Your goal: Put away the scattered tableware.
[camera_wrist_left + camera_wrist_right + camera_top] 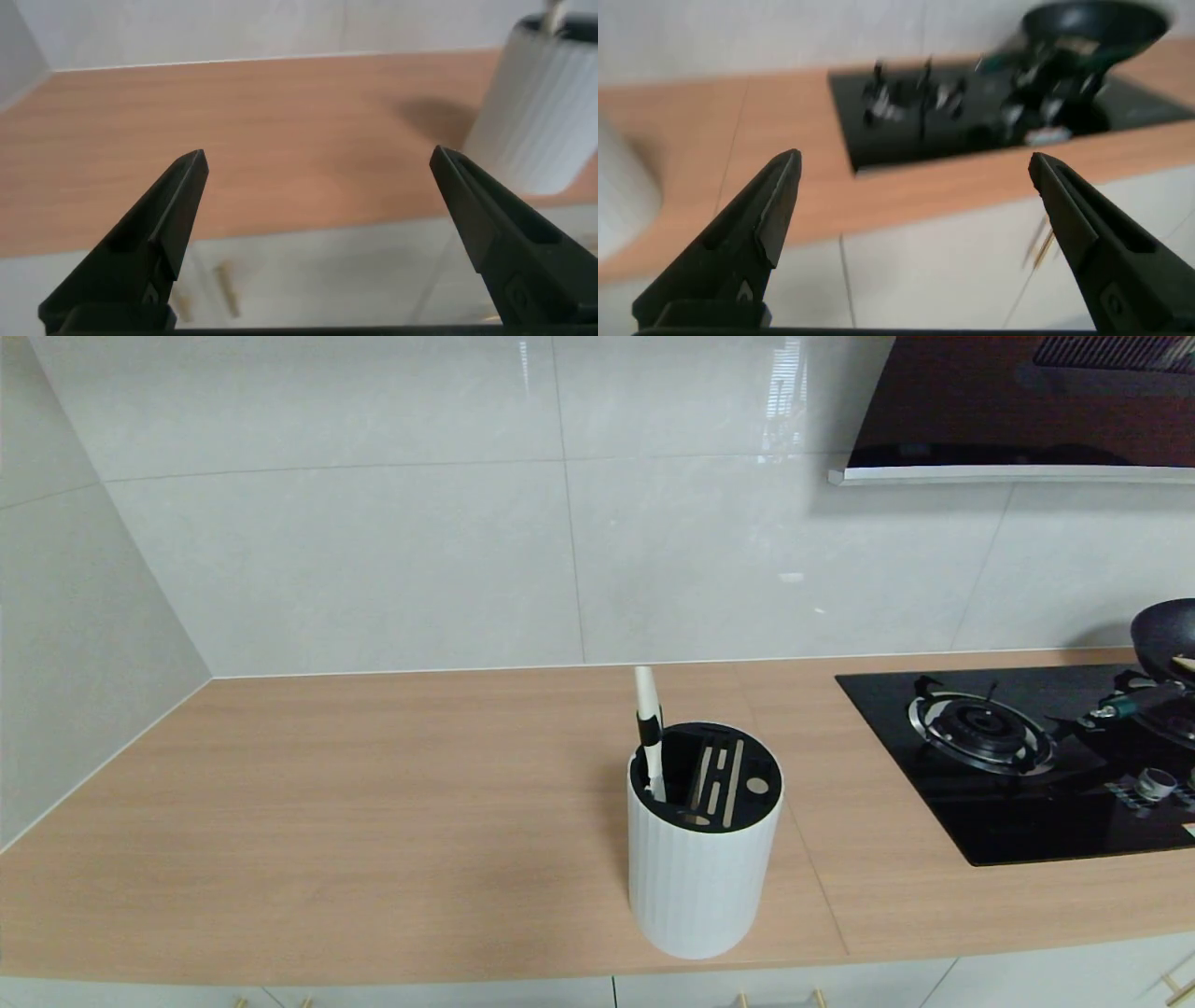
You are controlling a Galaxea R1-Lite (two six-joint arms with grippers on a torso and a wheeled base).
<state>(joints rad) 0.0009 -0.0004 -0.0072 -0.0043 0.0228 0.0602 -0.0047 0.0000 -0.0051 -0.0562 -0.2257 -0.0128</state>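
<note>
Pale tiled wall (373,551) rises behind a long wooden bench (373,821), with a dark range hood (1027,411) hanging at 1 o'clock in the head view. A white ribbed holder (700,868) with a black slotted top stands near the bench's front edge, at about 5 o'clock from the middle of the surface. One utensil (647,728) with a white-and-black handle stands nearly upright in the holder, in the compartment on the 9 o'clock side of its top.

At 3 o'clock from the holder a black gas hob (1008,803) is set into the bench, and a dark wok (1165,635) sits on its far burner.

The left end effector (318,159) has its jaws spread wide with nothing between them, held off the front edge of the bench above the cabinet fronts (308,271), the holder off to one side. The right end effector (913,159) is likewise spread wide and empty, facing the hob and wok from in front of the bench edge.
</note>
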